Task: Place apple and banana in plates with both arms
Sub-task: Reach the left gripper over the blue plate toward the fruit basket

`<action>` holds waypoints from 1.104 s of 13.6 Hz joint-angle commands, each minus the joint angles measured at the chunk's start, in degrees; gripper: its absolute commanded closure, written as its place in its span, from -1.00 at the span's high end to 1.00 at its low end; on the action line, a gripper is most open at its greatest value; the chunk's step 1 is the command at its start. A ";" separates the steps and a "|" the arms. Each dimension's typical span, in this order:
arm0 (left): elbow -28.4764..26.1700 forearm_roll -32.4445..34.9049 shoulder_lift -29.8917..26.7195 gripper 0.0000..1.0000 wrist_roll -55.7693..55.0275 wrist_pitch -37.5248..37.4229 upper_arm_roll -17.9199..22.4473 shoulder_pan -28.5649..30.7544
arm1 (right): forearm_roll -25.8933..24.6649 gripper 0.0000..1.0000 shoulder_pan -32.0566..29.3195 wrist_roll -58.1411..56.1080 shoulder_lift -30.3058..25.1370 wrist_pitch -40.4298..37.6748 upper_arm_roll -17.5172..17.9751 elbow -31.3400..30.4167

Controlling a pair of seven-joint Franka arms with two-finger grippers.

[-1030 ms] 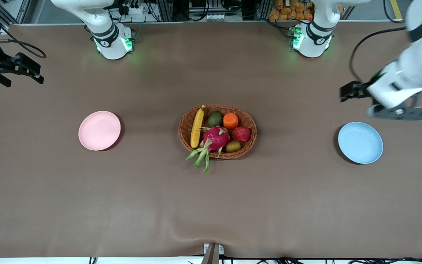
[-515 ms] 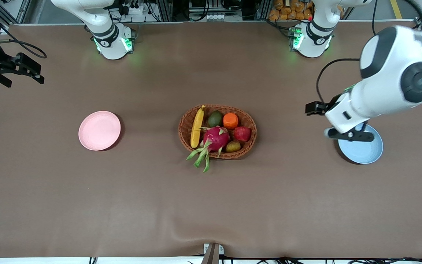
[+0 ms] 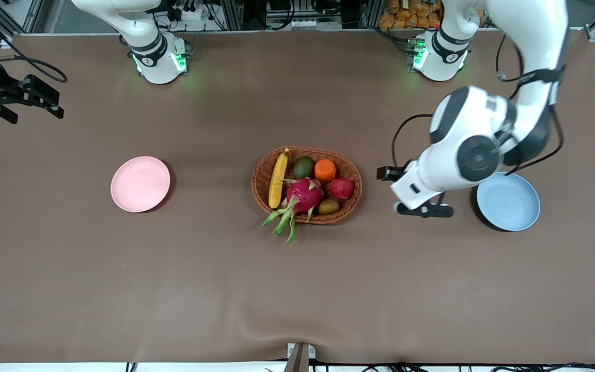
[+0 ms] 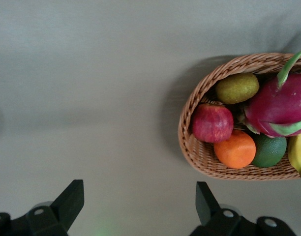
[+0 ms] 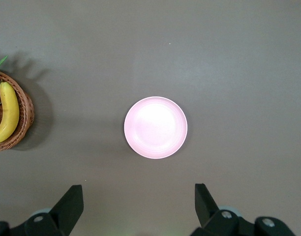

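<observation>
Apple (image 3: 342, 188) beside open left pincer (image 4: 137, 206)

Left arm swings in toward the basket

The left end effector (image 4: 138, 209), jaws wide and empty, leaves the blue plate (image 3: 514, 206) uncovered and now hangs over the bare worktop (image 3: 411, 248) between that plate and the wicker basket (image 3: 351, 170), with the apple (image 4: 212, 123) in its wrist view.

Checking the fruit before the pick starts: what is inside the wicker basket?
The wicker basket holds the banana, a green fruit, an orange fruit, the apple, a dragon fruit and an olive-yellow fruit. Anything beneath them is covered.
</observation>
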 commanded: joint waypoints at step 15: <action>1.11 -5.35 12.35 1.00 -14.75 13.07 0.28 -8.12 | 0.68 1.00 0.51 -0.63 1.26 -1.51 -0.39 2.25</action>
